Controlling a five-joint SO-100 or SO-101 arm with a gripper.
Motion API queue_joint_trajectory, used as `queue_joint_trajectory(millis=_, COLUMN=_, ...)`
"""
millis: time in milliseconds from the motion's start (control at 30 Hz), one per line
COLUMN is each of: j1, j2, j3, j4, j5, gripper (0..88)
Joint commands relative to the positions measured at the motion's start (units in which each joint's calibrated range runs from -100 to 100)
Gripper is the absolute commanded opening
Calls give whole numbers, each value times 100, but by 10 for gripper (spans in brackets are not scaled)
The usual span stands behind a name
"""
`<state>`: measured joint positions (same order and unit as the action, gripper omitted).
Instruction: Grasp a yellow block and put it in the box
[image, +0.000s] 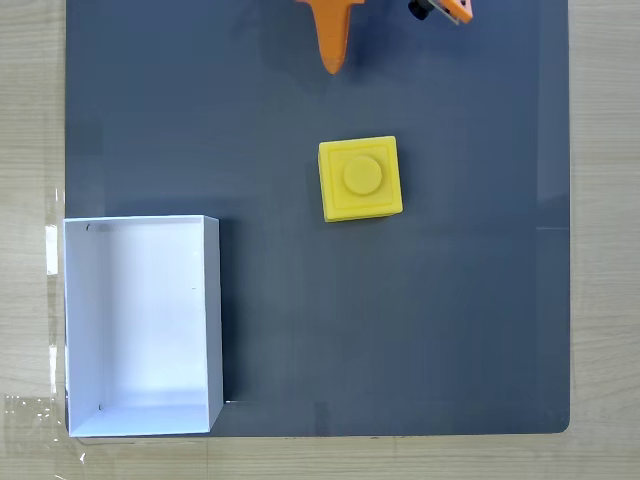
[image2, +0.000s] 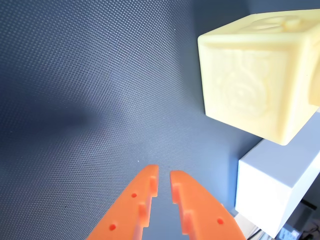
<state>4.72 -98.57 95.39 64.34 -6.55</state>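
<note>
The yellow block (image: 360, 178) sits stud-up near the middle of the dark grey mat; the wrist view has it pale yellow at the upper right (image2: 257, 75), an embossed side facing me. The white box (image: 140, 320) lies at the mat's lower left corner with nothing in it, and one corner of it (image2: 280, 195) appears at the lower right of the wrist view. My orange gripper (image: 333, 66) hangs at the top edge of the fixed view, above the block and apart from it. Its fingers (image2: 164, 171) are nearly touching, shut, with nothing between them.
The dark grey mat (image: 450, 320) covers most of the light wooden table (image: 30, 120). Bare mat lies between the block and the box and to the right of the block. Clear tape (image: 50, 250) sits beside the box's left wall.
</note>
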Motion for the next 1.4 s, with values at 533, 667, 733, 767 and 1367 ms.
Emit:
queue_joint_trajectory(millis=533, j1=41, j2=-59, j3=-64, j4=-47, j5=262, gripper=36)
queue_joint_trajectory(millis=667, j1=75, j2=-42, j3=-82, j4=-73, j5=403, gripper=36)
queue_joint_trajectory(millis=733, j1=75, j2=-42, j3=-209, j4=-82, j5=534, gripper=36)
queue_joint_trajectory(millis=767, j1=75, j2=-33, j3=-353, j4=-82, j5=608, gripper=36)
queue_joint_trajectory(millis=1367, j1=75, j2=4992, j3=-6016, j4=834, j5=1285, gripper=269)
